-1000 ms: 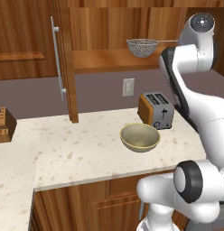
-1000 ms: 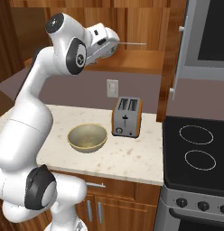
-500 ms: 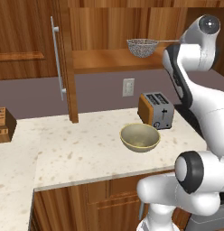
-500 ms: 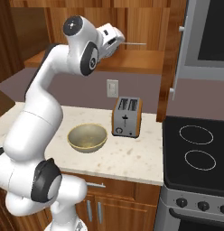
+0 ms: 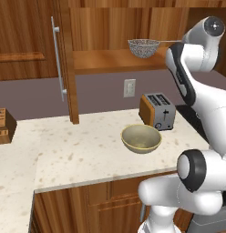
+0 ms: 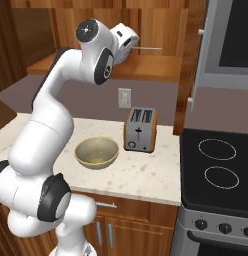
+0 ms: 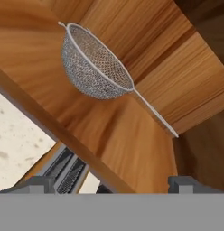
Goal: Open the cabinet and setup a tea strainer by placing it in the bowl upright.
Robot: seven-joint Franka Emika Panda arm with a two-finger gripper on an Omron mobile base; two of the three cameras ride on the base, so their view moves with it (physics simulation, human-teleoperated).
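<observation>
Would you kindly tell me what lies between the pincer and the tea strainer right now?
Nothing but bare wooden shelf: in the hand view the open pincer faces the tea strainer across the cabinet shelf, with no object in between.

Kitchen, toaster [image 5: 157,110], stove [image 6: 218,170], stone counter [image 5: 78,150], wood cabinet [image 5: 37,41]

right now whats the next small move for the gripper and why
Probably ease the open gripper forward along the shelf toward the tea strainer. The cabinet door is already open, the strainer sits ungrasped on the shelf ahead, and the bowl waits below.
</observation>
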